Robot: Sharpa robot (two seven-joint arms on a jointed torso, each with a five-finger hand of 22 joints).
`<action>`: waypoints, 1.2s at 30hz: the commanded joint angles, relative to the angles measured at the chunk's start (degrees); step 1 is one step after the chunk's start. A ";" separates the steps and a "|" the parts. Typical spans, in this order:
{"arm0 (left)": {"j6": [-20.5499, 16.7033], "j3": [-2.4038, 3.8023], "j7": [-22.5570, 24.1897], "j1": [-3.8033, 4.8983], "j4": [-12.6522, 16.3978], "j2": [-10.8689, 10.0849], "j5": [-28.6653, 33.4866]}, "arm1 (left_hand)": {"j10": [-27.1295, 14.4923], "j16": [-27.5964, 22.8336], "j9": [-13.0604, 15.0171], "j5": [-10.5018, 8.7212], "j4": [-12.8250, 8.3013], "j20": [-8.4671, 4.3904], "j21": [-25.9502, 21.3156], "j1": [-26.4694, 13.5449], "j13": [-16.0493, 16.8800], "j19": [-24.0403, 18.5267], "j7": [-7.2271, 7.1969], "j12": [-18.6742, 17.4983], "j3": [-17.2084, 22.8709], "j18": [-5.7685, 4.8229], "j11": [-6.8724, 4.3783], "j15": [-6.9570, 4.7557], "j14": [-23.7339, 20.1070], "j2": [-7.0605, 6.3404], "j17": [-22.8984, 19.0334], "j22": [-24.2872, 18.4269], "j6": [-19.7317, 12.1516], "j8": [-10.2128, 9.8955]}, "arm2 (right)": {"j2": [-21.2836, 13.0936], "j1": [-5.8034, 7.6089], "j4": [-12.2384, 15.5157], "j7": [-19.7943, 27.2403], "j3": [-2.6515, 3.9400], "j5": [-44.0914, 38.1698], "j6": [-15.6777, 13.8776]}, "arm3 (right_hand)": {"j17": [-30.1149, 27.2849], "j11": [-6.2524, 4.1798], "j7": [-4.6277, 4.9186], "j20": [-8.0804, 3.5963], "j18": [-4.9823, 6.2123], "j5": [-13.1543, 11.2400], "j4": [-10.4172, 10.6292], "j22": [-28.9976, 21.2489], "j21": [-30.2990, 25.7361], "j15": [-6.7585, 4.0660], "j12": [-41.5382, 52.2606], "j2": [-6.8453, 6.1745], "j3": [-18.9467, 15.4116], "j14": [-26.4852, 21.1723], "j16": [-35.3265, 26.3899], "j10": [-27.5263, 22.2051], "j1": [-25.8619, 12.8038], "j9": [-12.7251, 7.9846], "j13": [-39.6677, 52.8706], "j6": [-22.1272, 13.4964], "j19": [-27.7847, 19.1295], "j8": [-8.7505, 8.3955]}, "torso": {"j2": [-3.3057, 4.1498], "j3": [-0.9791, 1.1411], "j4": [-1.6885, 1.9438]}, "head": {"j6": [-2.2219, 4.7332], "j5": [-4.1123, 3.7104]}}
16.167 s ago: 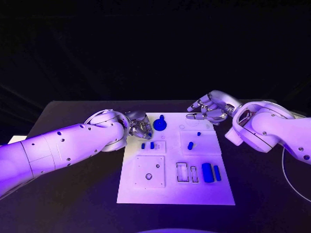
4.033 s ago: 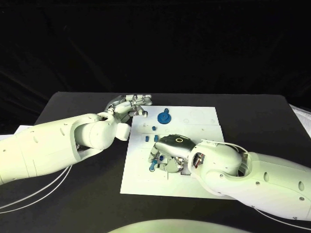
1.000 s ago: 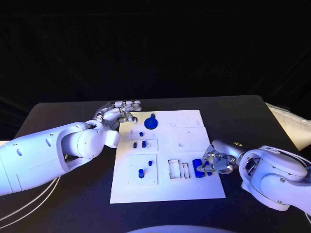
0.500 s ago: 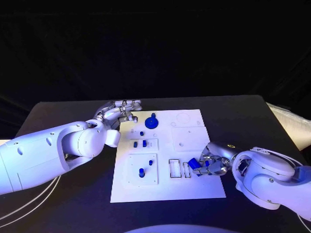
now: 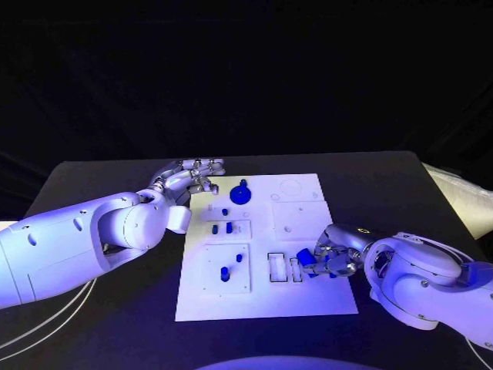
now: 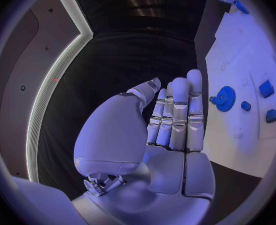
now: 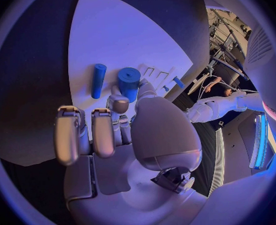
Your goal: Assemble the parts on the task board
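The white task board [image 5: 269, 297] lies in the middle of the black table. My right hand [image 5: 333, 258] rests at the board's right edge and pinches a thick blue cylinder [image 5: 306, 257] [image 7: 129, 81], tilted up beside two empty rectangular slots [image 5: 278, 267]. A thin blue cylinder [image 7: 97, 80] lies flat on the board [image 7: 119, 35] next to it. My left hand [image 5: 191, 176] [image 6: 169, 130] hovers by the board's far left corner with its fingers straight and nothing in it. A blue gear [image 5: 239, 194] [image 6: 225, 97] stands near that hand.
Small blue pieces [image 5: 219, 229] sit in the board's left blocks, two more [image 5: 231, 266] in the square plate below them. Black table [image 5: 102, 308] stretches on both sides of the board. White cables [image 5: 47, 327] run under my left arm.
My right hand has moved well toward me along the board's right edge and tipped the thick blue cylinder up from lying flat. My left hand has risen and moved aside.
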 commanded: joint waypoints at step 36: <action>1.08 0.02 0.18 -0.23 0.06 0.17 -0.23 | -0.63 0.31 0.01 0.25 -0.22 0.35 -0.45 0.01 0.14 0.01 -0.07 0.55 -0.20 0.61 0.03 -0.14 -0.52 0.70 -0.17 -0.11 -0.55 0.34 | 2.35 0.23 3.36 -0.29 0.26 11.49 -2.52 | -0.60 -1.06 -0.81 -0.81 -0.40 4.29 0.24 1.59 0.21 -1.07 -0.09 2.67 -2.67 3.03 0.24 1.56 -1.50 1.73 2.04 2.11 -0.06 1.24 | 0.03 -0.05 -0.03 | 0.10 0.25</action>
